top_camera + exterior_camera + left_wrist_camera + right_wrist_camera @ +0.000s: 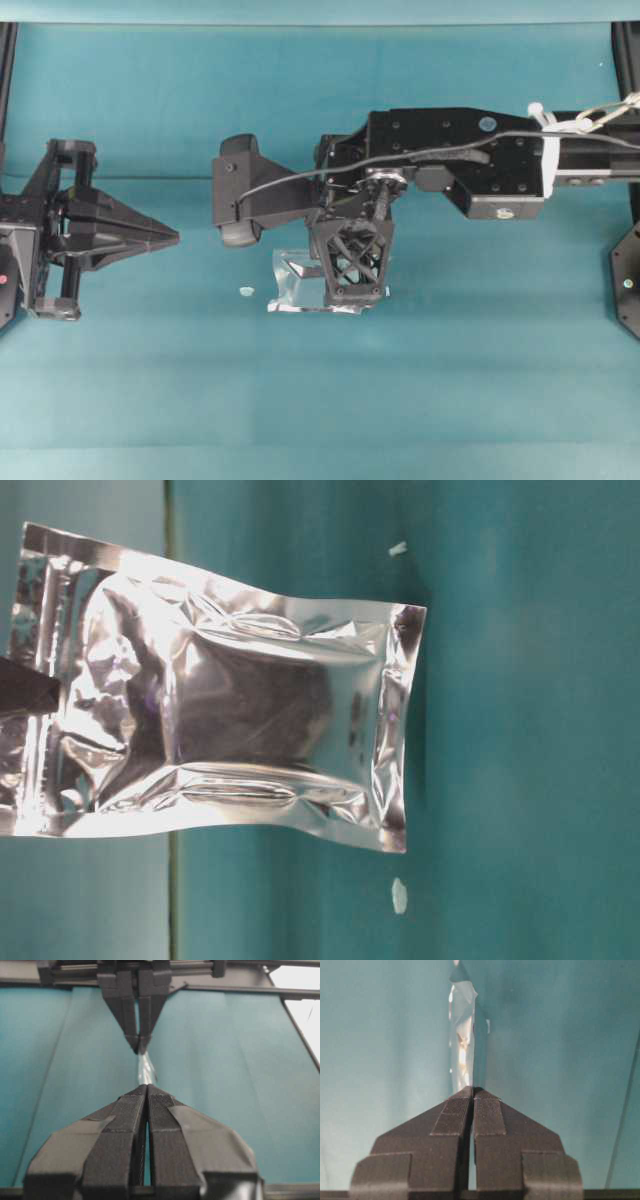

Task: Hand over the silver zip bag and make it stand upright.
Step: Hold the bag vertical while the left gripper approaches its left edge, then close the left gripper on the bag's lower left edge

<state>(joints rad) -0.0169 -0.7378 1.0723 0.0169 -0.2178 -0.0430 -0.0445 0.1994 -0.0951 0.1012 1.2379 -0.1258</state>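
Pinching the silver zip bag (250, 695) by one flat sealed edge, my right jaws (471, 1091) are clamped on it; crinkled shiny foil, rectangular, darker grey centre panel, held above the teal cloth bench (450, 380). My left jaws (172, 238) are together, ribbed pads meeting, holding nothing, well apart from the bag. Tiny white speck (246, 291) lies near.

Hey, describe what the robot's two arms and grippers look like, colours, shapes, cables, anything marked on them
Both arms are matte black. The left gripper tapers to a wedge, its fingers faced with ribbed black pads and tape. The right gripper has a lattice, cross-braced frame. A grey cable runs along the right arm, with a white tie near its back end.
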